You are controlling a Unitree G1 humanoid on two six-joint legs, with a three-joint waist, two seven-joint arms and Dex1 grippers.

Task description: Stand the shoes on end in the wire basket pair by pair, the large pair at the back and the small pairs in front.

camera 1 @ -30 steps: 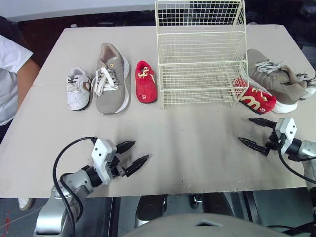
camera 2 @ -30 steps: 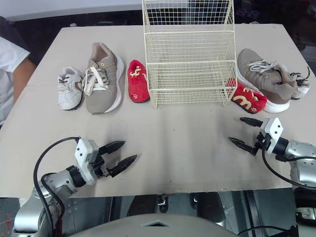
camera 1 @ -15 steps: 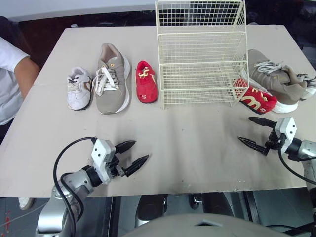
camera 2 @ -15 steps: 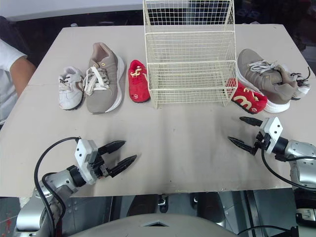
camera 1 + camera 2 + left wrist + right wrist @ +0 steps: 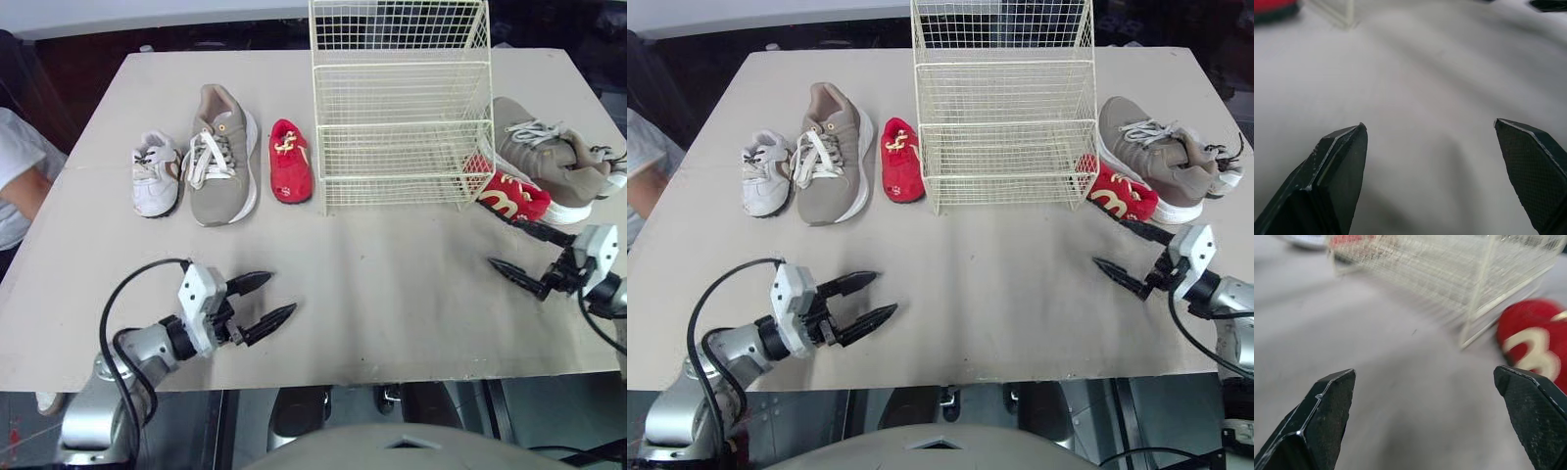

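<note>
Right claw (image 5: pixel 504 243) gapes wide, empty; red baby shoe (image 5: pixel 509 201) just beyond its tips looks soft, light (pinch the heel collar).

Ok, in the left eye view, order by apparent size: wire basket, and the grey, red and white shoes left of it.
1. wire basket
2. grey shoe
3. red shoe and white shoe: they look about alike, so not ranked against each other.

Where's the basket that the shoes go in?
In the left eye view the wire basket stands mid-table toward the back, with a small red shoe just left of it and a second red shoe at its right front corner.
</note>
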